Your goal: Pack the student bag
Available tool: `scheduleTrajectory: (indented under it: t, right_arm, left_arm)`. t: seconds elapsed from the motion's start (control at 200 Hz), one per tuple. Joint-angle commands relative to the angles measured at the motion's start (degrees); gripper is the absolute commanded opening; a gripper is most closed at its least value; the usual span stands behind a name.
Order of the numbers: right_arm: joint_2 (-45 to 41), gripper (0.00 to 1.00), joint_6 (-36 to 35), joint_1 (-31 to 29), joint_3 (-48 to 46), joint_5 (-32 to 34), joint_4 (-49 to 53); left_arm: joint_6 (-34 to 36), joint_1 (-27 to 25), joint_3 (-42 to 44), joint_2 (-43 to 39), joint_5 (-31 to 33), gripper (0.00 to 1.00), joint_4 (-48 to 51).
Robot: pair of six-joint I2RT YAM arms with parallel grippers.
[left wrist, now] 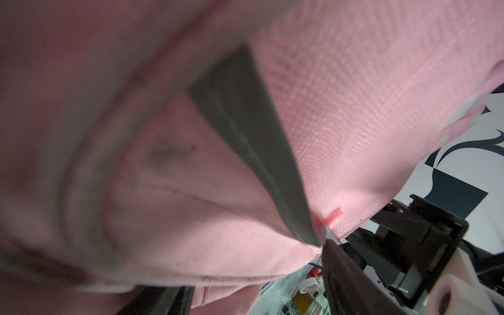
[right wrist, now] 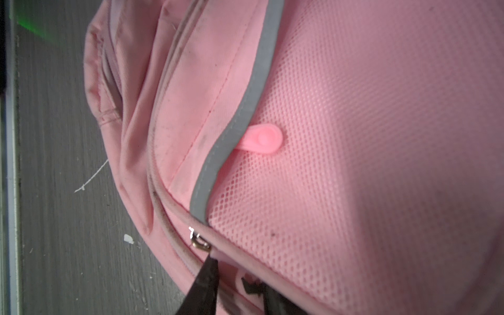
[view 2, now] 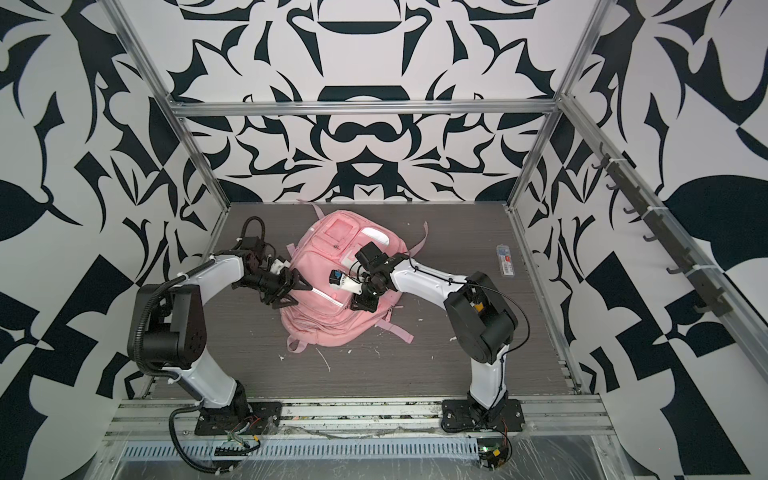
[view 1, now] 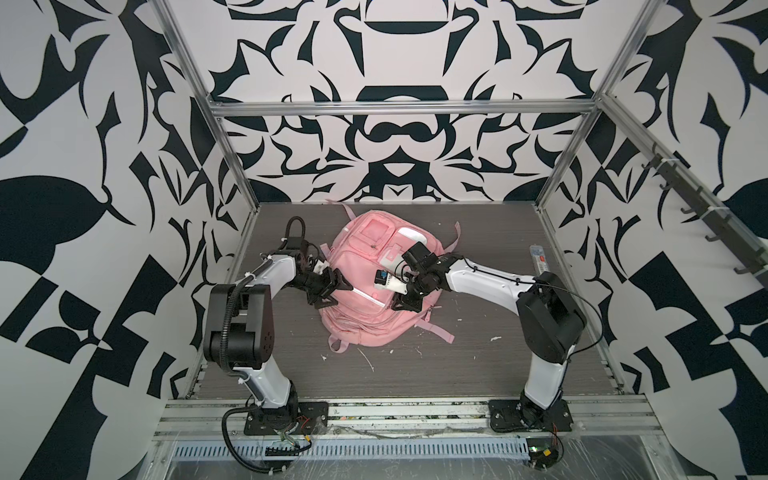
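**Right jaws on the zip slider, bag flat mid-table**

Right fingertip (right wrist: 203,283) sat touching the metal slider (right wrist: 200,242) on the rim zip of the bag (view 1: 361,324), per the right wrist view. Jaws of right gripper (view 1: 406,305) were narrow, with something pink between the tips. Couldn't tell if it was pinched.

Slider lay dead ahead of those jaws, so the right arm was clearly the nearer one. Zip track ran along the bag's curved rim, just outside the mesh pocket (right wrist: 354,136) and grey strip (right wrist: 240,131). My read: the next pull has to follow that curve, not cut across it.

Across the bag, left gripper (view 1: 334,296) had jaws wide, astride the edge fabric, not visibly clamped. Bag lay face up, long axis roughly crosswise to the line between the grippers.

Table (view 1: 457,365) was grey and flecked with white scraps. Slim box (view 1: 540,259) sat well apart, off the bag's right side.
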State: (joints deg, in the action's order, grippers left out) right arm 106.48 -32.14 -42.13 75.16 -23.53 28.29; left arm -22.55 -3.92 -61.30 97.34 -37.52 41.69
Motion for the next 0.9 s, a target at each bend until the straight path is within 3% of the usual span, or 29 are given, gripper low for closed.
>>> scheduleTrajectory:
  t: [0.0,0.48,0.725,0.895]
  right_arm:
    - [-1.49,0.34,-2.31,-2.53,-0.10,0.22,2.24]
    - [-1.48,0.29,-1.83,-4.10,-0.77,4.90,-0.89]
    - [-2.56,0.00,1.05,-4.19,-2.60,8.59,-5.44]
    - [-6.23,0.00,9.05,-1.22,-5.15,8.24,-7.82]
  left_arm:
    - [0.18,-0.33,1.18,-1.37,-1.00,0.73,1.10]
    - [-0.02,-0.30,1.26,-1.92,-0.89,0.72,0.94]
    - [0.14,-0.35,1.60,-2.65,-0.46,0.72,1.42]
    - [-0.61,-0.30,3.62,-3.88,-0.41,0.71,0.42]
